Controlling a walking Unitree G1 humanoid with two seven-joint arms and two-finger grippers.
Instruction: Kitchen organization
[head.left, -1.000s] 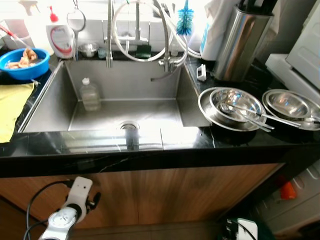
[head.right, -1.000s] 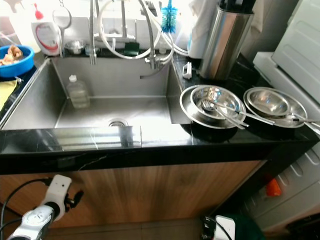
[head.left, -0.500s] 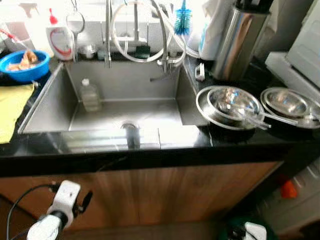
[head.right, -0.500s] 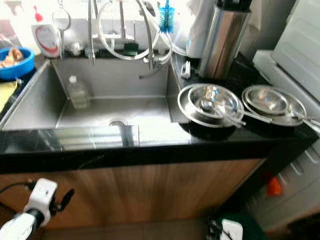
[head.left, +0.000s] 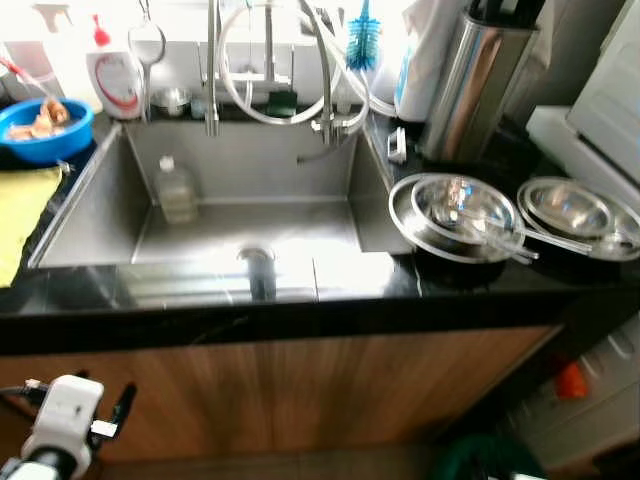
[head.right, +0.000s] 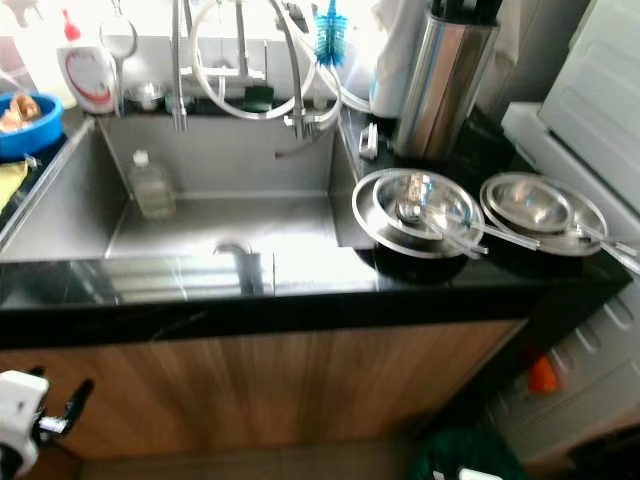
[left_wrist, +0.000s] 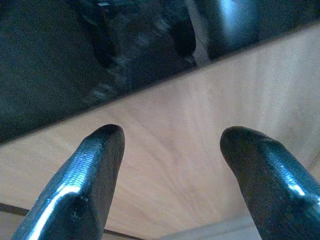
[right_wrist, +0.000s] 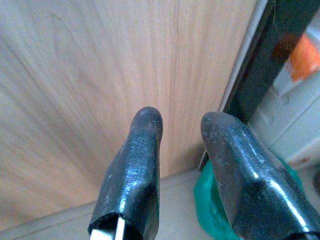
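Note:
A steel sink (head.left: 120, 210) is set in a black counter, with a clear plastic bottle (head.left: 178, 190) standing inside at its back left. On the counter to the right lie two sets of stacked steel bowls (head.left: 460, 212) (head.left: 575, 208) with utensils across them. My left arm (head.left: 60, 432) hangs low in front of the wooden cabinet. In the left wrist view, my left gripper (left_wrist: 172, 145) is open and empty, facing the cabinet front and counter edge. My right gripper (right_wrist: 180, 125) has a narrow gap between its fingers, holds nothing, and faces the cabinet door.
A blue bowl (head.left: 42, 125) with food and a yellow cloth (head.left: 20, 215) lie left of the sink. Dish soap (head.left: 118, 80), a coiled faucet (head.left: 270, 60), a blue brush (head.left: 362, 40) and a steel canister (head.left: 470, 80) line the back. A green bag (right_wrist: 210, 210) sits on the floor.
My left arm has risen and moved further left in front of the cabinet. My right gripper has risen too. The camera shifted slightly.

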